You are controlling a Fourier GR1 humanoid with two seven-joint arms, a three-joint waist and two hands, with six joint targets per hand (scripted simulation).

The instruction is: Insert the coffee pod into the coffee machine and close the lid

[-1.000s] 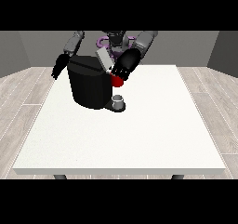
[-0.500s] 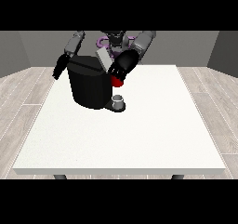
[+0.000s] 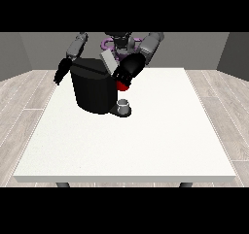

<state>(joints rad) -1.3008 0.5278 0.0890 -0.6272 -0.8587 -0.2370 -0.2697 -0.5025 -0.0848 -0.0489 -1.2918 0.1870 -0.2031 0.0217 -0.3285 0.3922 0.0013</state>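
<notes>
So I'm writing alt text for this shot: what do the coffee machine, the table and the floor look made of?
The coffee machine looks like matte black plastic: dark all over with only faint sheen, though painted metal is possible. The table has a flat white top with fine speckle, probably laminate. The floor looks like pale grey wood planks, going by its long seams.

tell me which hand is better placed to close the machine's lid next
Probably the robot's left, the hand at the view's right: it sits right at the coffee machine, beside the raised lid. The hand at the view's left hangs off the machine's far side.
</notes>
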